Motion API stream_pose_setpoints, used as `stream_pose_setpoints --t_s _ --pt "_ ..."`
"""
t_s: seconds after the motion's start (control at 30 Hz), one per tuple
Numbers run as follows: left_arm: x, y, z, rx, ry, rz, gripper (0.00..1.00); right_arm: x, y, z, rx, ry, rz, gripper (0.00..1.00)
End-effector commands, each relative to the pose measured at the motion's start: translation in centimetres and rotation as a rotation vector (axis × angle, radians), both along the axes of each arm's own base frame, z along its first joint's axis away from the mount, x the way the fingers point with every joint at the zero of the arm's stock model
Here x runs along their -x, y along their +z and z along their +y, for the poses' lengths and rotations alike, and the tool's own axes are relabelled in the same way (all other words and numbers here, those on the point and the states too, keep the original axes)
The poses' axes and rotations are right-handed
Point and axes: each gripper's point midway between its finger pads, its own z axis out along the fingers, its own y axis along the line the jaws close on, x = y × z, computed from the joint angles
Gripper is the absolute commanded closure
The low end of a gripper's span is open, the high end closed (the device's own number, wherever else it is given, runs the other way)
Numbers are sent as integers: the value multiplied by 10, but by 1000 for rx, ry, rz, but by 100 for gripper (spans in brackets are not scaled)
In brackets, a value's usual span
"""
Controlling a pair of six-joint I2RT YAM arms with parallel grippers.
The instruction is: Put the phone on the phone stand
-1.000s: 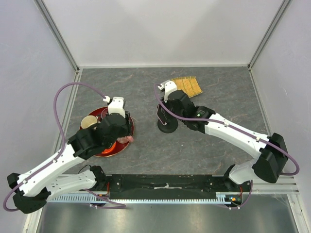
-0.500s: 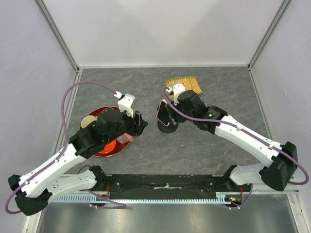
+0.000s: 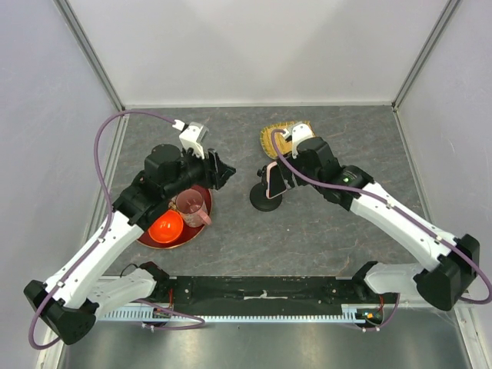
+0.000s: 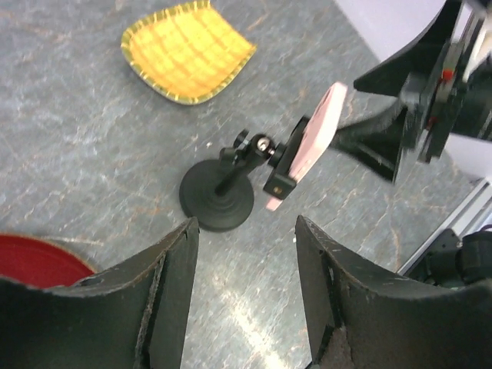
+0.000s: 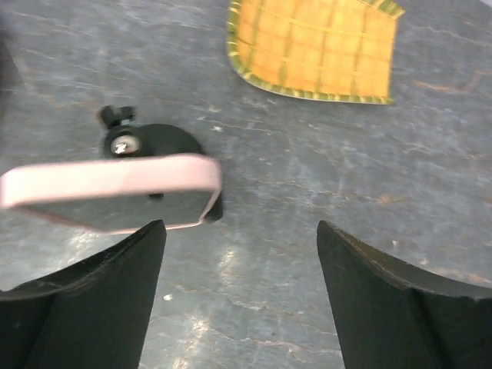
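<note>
The phone (image 3: pixel 272 181), pink-edged, sits tilted in the cradle of the black phone stand (image 3: pixel 264 201) at mid-table. In the left wrist view the phone (image 4: pixel 317 134) leans on the stand (image 4: pixel 217 201), whose round base rests on the grey surface. My right gripper (image 3: pixel 285 171) is just right of the phone, open and holding nothing. Seen from the right wrist, the phone (image 5: pixel 108 192) lies at the left, ahead of that gripper (image 5: pixel 240 229) and beside its left fingertip. My left gripper (image 3: pixel 221 171) hovers left of the stand, open and empty (image 4: pixel 246 223).
A yellow woven mat (image 3: pixel 286 135) lies behind the stand, also in the wrist views (image 4: pixel 187 50) (image 5: pixel 315 46). A red tray (image 3: pixel 184 237) at the left holds an orange bowl (image 3: pixel 166 225) and a pink cup (image 3: pixel 191 206). Grey walls enclose the table.
My right gripper has opened, let go of the phone and drawn back to the right. My left arm has swung up and right from over the tray, uncovering bowl and cup.
</note>
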Motion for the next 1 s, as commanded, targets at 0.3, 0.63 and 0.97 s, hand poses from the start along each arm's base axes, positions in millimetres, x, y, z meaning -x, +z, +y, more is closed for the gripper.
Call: stream_pose_setpoints --t_s 0.3,0.63,0.97 --pt "-44 66 -18 88 -88 -224 40 41 52 55 -330 360 -132 2" --pt "-37 30 -7 71 -114 -246 41 13 47 55 -348 220 -164 2" --pt "-37 31 1 65 -76 -245 41 15 35 75 -388 41 -157 2"
